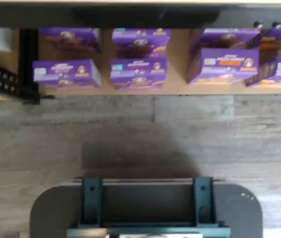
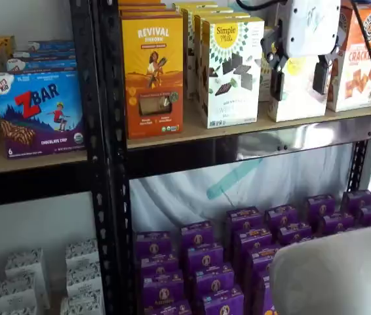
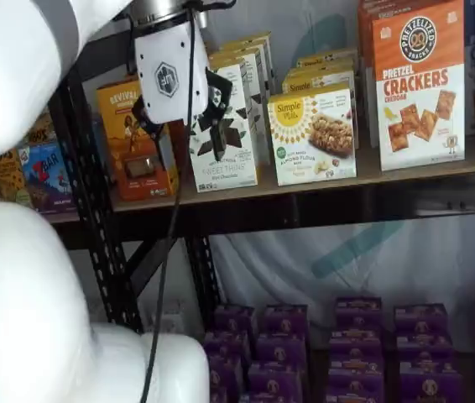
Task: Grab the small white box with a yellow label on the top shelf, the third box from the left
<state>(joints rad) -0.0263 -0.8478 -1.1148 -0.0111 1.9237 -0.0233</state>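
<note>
Trouble, I think, is waiting mostly in the close neighbours. The small white box is standing on the top shelf, between the taller Simple Mills box and the orange cracker box, and more cartons are standing right behind it. The gripper is hanging in front of this row with its two black fingers wide apart and nothing between them. If it is going in a little off to the side, one finger is probably catching the taller box, pushing it back or tipping it; the short box may also slide backwards instead of being clamped.

In one shelf view the white gripper body is covering only the top edge of the small box; the other is showing its yellow label clearly. The wrist view is showing neither, only purple boxes low down and the floor.
</note>
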